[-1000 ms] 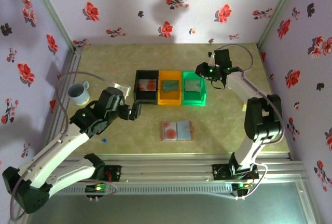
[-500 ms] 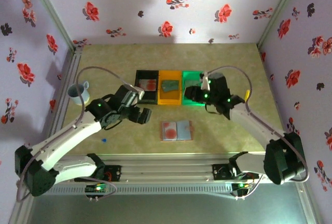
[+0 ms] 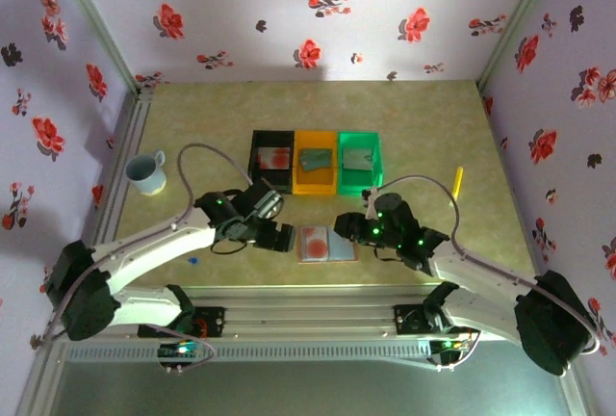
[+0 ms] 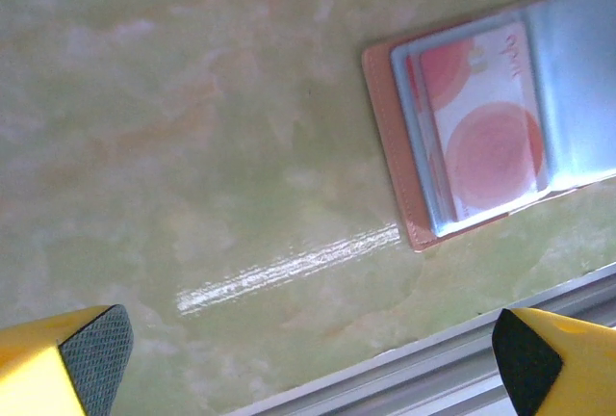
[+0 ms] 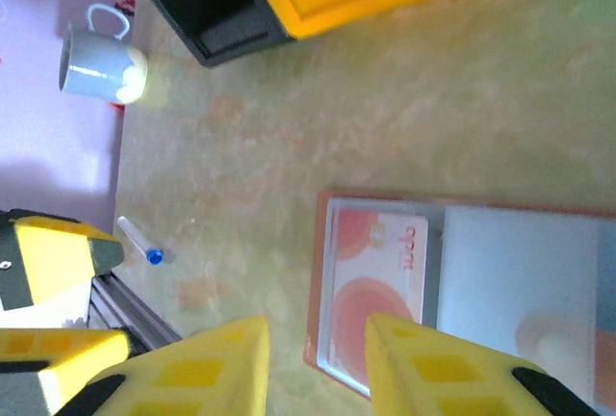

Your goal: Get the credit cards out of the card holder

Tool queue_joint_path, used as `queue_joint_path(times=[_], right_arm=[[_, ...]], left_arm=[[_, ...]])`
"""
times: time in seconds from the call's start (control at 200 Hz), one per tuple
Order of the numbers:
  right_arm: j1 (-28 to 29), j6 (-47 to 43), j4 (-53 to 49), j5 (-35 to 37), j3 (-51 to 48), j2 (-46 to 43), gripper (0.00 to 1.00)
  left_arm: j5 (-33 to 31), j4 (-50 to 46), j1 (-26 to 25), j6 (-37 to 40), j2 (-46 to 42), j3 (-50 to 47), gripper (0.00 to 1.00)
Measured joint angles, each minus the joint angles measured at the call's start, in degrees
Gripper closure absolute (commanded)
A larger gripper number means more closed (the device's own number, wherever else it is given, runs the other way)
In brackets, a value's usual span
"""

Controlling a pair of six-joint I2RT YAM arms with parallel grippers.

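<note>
- Seen from above, the card holder (image 3: pixel 327 243) lies open flat on the bench (image 3: pixel 433 127) in front of the bins (image 3: pixel 316 161), its long axis running left to right. The left end effector (image 3: pixel 279 236) and right end effector (image 3: pixel 344 224) flank it.
- At the left wrist, the jaws gape wide and empty. A credit card (image 4: pixel 486 137) sits sleeved, its long axis crossing the holder's.
- At the right wrist, the fingers (image 5: pixel 231 368) stand narrow and empty by the card's edge. Unpinned, the holder could slide or lift with the card.

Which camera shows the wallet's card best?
Left wrist: the credit card lies big and unblocked inside the card holder. Right wrist shows it partly behind yellow fingers; the top view shows just a small red blotch.
</note>
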Motion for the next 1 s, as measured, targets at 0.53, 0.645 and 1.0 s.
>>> queue_joint_path(times=[0.53, 0.645, 1.0], right_arm=[[6.71, 3.91, 6.23, 5.44, -0.42, 9.27, 0.72], [7.13, 4.33, 6.32, 6.12, -0.42, 10.95, 0.73], [8.07, 4.48, 6.29, 7.3, -0.42, 13.79, 0.73]], left_arm=[[0.87, 2.34, -2.43, -7.78, 12.04, -0.02, 0.0], [1.44, 3.48, -2.54, -8.55, 13.97, -0.02, 0.0], [2.34, 4.5, -2.75, -9.6, 19.78, 0.15, 0.0]])
